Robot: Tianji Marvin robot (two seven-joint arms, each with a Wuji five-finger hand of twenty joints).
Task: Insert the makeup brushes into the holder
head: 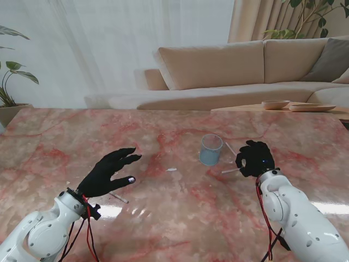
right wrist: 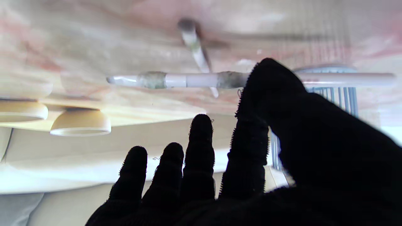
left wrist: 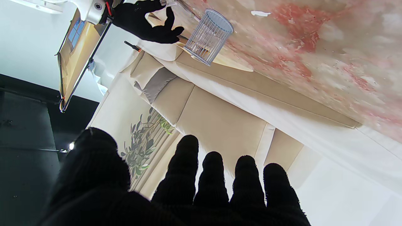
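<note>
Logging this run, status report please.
Left hand open, idle. Right hand pinching a white makeup brush beside the holder. Second brush near left hand. Path clear.

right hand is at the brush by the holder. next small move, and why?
Probably carry the white brush in the right hand to the holder. The wrist view shows thumb and forefinger pinching the handle; the holder stands upright just left, so the lifted brush has only a short way to go.

Soft daylight through the curtains glares on the table (head: 180, 218); the right wrist view is blurred.
</note>
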